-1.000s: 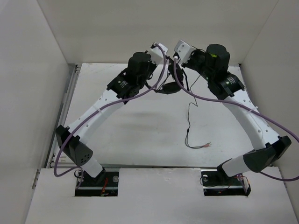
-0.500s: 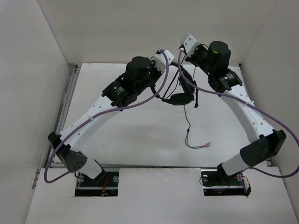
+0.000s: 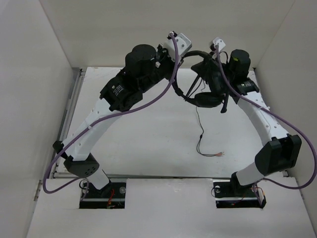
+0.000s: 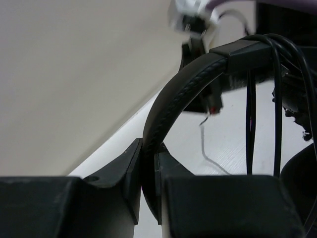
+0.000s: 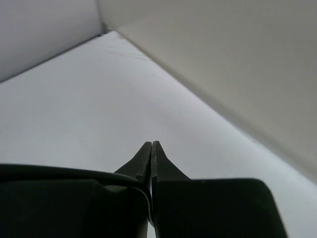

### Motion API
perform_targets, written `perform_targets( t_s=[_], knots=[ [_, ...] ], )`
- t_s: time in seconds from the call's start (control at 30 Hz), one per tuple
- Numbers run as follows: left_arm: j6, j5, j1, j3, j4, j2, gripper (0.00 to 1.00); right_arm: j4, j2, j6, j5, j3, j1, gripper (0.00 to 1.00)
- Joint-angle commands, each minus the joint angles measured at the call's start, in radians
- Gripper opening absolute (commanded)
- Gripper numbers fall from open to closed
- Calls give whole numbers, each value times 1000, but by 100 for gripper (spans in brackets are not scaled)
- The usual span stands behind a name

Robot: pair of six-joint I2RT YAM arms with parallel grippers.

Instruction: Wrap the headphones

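The black headphones (image 3: 202,97) hang in the air between my two raised arms, well above the table. My left gripper (image 3: 189,55) is shut on the curved headband (image 4: 174,93), which rises from between its jaws (image 4: 148,149). A few strands of the thin black cord (image 4: 276,109) hang over the headband's right end. My right gripper (image 3: 212,69) points nearly level, its jaws (image 5: 151,145) pressed together with the cord (image 5: 74,171) running into the gap low down. The rest of the cord (image 3: 200,133) dangles to the table, its reddish tips (image 3: 218,154) lying flat.
White walls enclose the table (image 3: 138,144) on the left, back and right. A metal rail (image 3: 69,104) runs along the left edge. Purple cables (image 3: 148,101) loop off both arms.
The left arm has risen and carried the headphones a little higher. The cord now hangs down from them, its tips still on the table.
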Motion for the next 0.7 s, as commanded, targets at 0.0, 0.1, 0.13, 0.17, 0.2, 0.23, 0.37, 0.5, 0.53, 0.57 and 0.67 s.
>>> perform_targets(
  t_s=[0.0, 0.1, 0.13, 0.17, 0.2, 0.23, 0.37, 0.5, 0.53, 0.57, 0.67],
  knots=[
    [-86, 68, -22, 145, 29, 20, 0, 184, 6, 290, -219, -62, 20, 8],
    [-126, 77, -11, 234, 19, 57, 0, 338, 12, 460, -311, -142, 32, 12],
    [-132, 78, -6, 254, 19, 64, 0, 398, 13, 522, -329, -171, 34, 15],
    [-135, 78, 0, 272, 19, 72, 0, 464, 16, 586, -346, -200, 35, 18],
    [-137, 78, 4, 289, 19, 80, 0, 539, 19, 658, -363, -233, 35, 21],
    [-139, 78, 9, 307, 19, 86, 0, 617, 21, 729, -372, -264, 35, 24],
    [-146, 72, 23, 373, 25, 112, 0, 880, 32, 979, -365, -375, 46, 35],
    [-149, 59, 40, 416, 34, 130, 0, 939, 32, 1039, -349, -432, 89, 42],
    [-154, 52, 44, 424, 37, 134, 0, 943, 32, 1042, -346, -445, 101, 44],
    [-155, 48, 52, 430, 40, 137, 0, 946, 30, 1044, -340, -462, 113, 45],
    [-163, 17, 78, 443, 61, 140, 0, 961, 22, 1041, -332, -510, 153, 46]
  ],
)
